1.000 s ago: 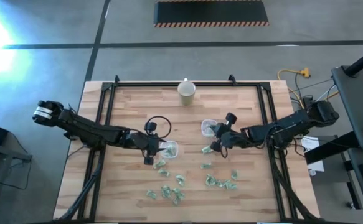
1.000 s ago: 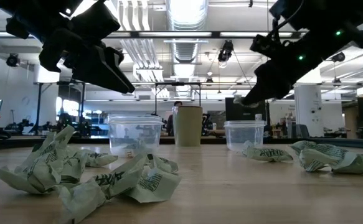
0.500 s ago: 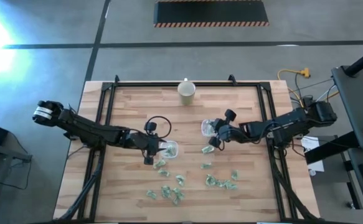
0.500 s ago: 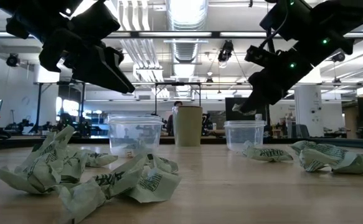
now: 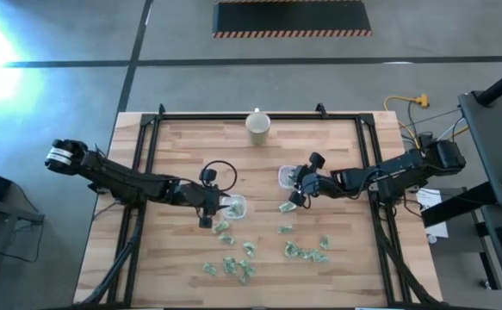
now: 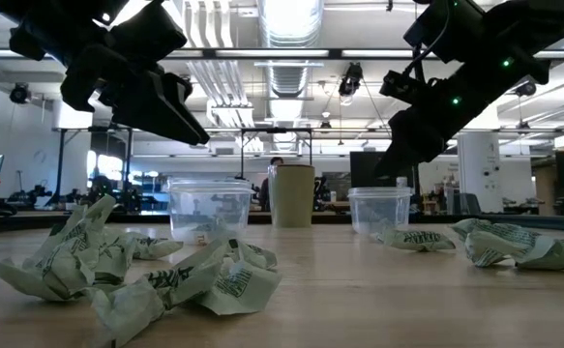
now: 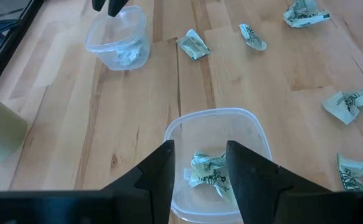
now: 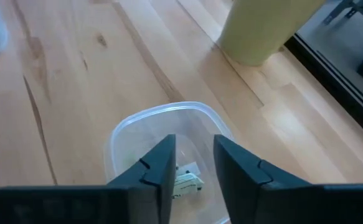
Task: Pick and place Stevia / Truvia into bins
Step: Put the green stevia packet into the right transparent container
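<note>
**Observer:** Where are both arms?

**Operator:** I have the right end effector (image 8: 192, 163) hanging over the right bin (image 8: 131, 134), fingers parted, nothing between them; a packet (image 8: 185, 177) lies inside that bin. My left end effector (image 7: 198, 163) hangs over the left bin (image 7: 256, 127), fingers also apart and empty, with crumpled Stevia packets (image 7: 209, 176) in the bin below.

**Observer:** What could go wrong?

**Operator:** I judge the bins light enough that a finger dipping onto a rim would tip or shove one. The loose packets (image 5: 306, 251) are crumpled, so a grab may catch two at once or only pinch a fold and lose it on the way.

**Observer:** Counts?

**Operator:** Two clear bins, one cream cup (image 5: 258, 125) at the far edge of the tabletop (image 5: 337, 146). Loose packets: roughly a dozen or more from above, in a cluster near the left bin, another towards the right, and one (image 5: 286, 207) just beside the right bin. I can't count the overlapping ones exactly.
</note>
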Tool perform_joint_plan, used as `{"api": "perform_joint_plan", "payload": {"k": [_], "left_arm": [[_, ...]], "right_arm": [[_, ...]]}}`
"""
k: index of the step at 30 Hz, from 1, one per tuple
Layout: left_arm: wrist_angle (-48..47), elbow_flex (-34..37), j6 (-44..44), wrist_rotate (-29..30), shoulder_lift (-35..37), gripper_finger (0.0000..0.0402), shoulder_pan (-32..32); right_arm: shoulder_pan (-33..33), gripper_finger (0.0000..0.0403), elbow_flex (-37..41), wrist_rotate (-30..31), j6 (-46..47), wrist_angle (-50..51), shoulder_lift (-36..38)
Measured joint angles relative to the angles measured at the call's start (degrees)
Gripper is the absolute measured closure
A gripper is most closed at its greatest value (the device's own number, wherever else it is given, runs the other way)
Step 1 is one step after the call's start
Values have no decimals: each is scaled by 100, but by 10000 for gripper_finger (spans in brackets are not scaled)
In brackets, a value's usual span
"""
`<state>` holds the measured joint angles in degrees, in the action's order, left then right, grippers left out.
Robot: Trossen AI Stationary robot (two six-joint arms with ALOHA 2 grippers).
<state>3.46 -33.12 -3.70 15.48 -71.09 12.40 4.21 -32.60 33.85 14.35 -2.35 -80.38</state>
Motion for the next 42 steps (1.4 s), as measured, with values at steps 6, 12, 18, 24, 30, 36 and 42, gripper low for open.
{"api": "perform_joint_plan", "payload": {"k": [6,12,18,24,30,36,42], "left_arm": [[-16,0,2,-2,0,273,1],[-967,-76,461,-19,198,273,1],[-1688,-27,1218,-324,500,273,82],[-1944,-18,1703,-673,551,273,216],[-1627,-9,2000,-1102,168,273,328],[-1436,-10,2238,-1222,-318,273,508],[-988,-9,2432,-1239,-646,273,584]], "right_arm": [[14,276,0,7,-61,6,34],[213,268,2,20,-238,192,415],[598,277,3,20,-254,455,1023],[983,285,4,20,-149,477,1346],[1238,285,4,20,76,503,1329],[1351,288,4,21,110,524,1270],[1357,297,4,22,111,529,1272]]}}
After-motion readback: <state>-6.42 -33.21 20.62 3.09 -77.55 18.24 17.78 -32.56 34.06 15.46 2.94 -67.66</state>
